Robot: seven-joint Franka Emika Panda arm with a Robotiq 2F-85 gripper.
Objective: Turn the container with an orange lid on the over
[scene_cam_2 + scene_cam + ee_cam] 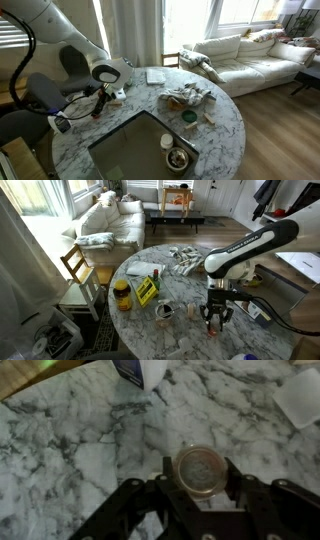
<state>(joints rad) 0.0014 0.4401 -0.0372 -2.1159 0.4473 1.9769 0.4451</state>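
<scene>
The container (pixel 201 468) shows from above in the wrist view as a small round pale thing with an orange-tinted rim, resting on the marble table (pixel 70 450). My gripper (pixel 200 476) is shut on it, one dark finger pressed on each side. In an exterior view the gripper (pixel 214 321) slants down at the table's near right part, with a small orange-pink spot of the container (pixel 212 330) between its fingertips. In an exterior view the gripper (pixel 101 98) is at the table's left edge and the container shows as a small orange-red spot between its fingertips. The orange lid cannot be told apart from the body.
An amber jar with a yellow lid (pixel 122 293), a yellow-green box (pixel 146 288) and a small cup (pixel 165 310) stand left of the gripper. A crumpled cloth (pixel 185 258) lies at the back. A blue-and-white object (pixel 140 370) lies at the table's near edge.
</scene>
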